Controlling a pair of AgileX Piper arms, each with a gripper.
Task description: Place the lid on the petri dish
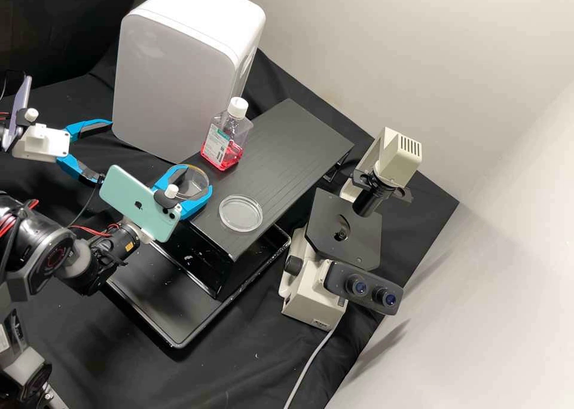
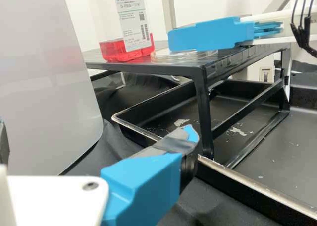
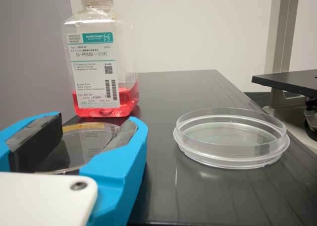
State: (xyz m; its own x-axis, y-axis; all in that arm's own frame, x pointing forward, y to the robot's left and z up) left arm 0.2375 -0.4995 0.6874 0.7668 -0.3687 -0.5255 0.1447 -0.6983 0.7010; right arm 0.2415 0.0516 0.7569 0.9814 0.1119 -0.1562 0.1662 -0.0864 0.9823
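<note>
**Lid [image 3: 84,141] between the open right jaws, dish open beside it**

Right jaws are open around the lid, with one blue finger [image 3: 116,161] on each side of its rim. It is flat and low over the black stand [image 1: 293,140]. I cannot tell whether it touches the top or hangs just clear of it. Left jaws are spread and empty, well apart from the work and near the white box [image 1: 179,62].

Petri dish [image 1: 240,211] sits open on the same stand, just beside the lid but not touching it, on the side toward the microscope [image 1: 344,247]. The step in hand looks like taking hold of the lid. To carry it across well, lift the lid enough to clear the dish's wall and keep it level. Move it sideways until the two circles line up, then lower it straight down. Spread the jaws only once the lid rests all round. A tilted lid would likely catch one edge and push the light dish. The dish lies close to the stand's near edge, so a shove could send it off. The bottle [image 1: 224,135] of pink liquid stands behind the lid, away from that path.

The stand's top is dark, smooth and scored with fine lines, and is probably slippery under clear plastic. It straddles a black tray [image 1: 179,337] on a table [image 1: 257,367] draped in black cloth, with pale walls [image 1: 418,56] behind.
</note>
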